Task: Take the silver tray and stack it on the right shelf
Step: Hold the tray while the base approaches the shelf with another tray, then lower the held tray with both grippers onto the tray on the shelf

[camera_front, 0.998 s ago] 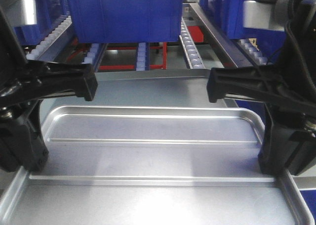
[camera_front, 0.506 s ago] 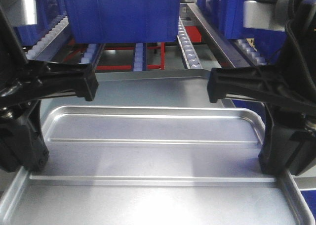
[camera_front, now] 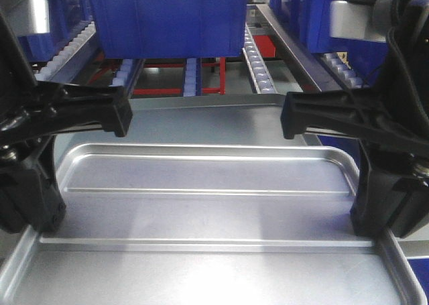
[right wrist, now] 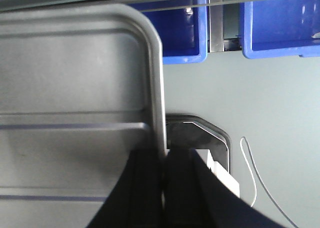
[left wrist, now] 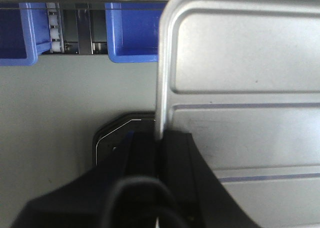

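Shallow ridged silver metal tray (camera_front: pixel 201 174) spans between jaws; left gripper (left wrist: pixel 160 138) and right gripper (right wrist: pixel 164 155) each clamp a side rim. Steel roller-track shelf (camera_front: pixel 214 120) lies ahead, beyond far rim.

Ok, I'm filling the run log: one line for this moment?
phase: holding | left fingers: shut on silver tray left rim | right fingers: shut on right rim | tray: level, not yet on right shelf
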Controlling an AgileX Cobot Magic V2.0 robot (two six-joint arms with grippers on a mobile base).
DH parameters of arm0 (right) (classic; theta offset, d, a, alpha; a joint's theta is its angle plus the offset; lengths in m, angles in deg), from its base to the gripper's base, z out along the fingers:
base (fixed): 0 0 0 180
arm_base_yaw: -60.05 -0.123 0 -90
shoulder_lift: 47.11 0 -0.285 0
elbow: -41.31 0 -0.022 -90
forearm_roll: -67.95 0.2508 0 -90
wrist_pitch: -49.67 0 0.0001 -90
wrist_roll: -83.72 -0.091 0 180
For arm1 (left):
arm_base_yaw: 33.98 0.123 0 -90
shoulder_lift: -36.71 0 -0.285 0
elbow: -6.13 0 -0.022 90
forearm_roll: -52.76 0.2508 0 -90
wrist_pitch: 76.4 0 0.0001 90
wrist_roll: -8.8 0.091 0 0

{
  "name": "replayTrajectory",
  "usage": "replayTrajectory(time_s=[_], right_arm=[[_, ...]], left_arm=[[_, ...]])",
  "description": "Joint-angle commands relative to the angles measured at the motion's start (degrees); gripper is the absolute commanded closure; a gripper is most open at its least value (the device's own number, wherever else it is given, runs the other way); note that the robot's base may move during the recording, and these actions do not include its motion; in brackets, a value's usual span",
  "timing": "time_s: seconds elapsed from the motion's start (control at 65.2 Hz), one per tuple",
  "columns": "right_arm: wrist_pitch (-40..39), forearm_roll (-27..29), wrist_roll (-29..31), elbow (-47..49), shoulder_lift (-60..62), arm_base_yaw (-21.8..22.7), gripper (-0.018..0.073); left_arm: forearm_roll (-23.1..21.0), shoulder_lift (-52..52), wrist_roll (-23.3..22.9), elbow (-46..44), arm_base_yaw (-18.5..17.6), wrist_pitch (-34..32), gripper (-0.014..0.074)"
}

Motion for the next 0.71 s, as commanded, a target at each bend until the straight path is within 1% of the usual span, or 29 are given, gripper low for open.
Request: replayTrajectory(time_s=[0.0,0.353,0.445,0.506,0.583,0.691], right_arm=[[-1.15,-1.82,-0.4,1.35,1.73,0.2,0.0501],[-1.43,-1.82,-0.4,1.35,1.73,0.2,0.0501],[-2.43,-1.89,0.03,1.48,1.73,0.2,0.0501],[-3.1,-1.89,2.0,1.98,1.73,0.2,0.0501],[-2.97,-1.83,3.71,3.61,1.23,0.5,0.0501],[-2.91,-1.83,5.17,6.96,-0.65,1.39,0.0501]], left_arm=[[0.85,-1.72,-0.29,-1.19,-0.42,0.45,0.0696],[0.85,-1.72,-0.29,-1.19,-0.42,0.45,0.0696],[2.44,-1.72,-0.29,-1.19,-0.42,0.35,0.0696],[2.68,-1.72,1.1,-1.19,-0.11,0.25,0.0696],[1.71,-1.72,3.29,-1.33,1.28,-0.48,0.0696],[-0.95,-1.47,9.58,-1.78,5.15,-3.47,0.0696]])
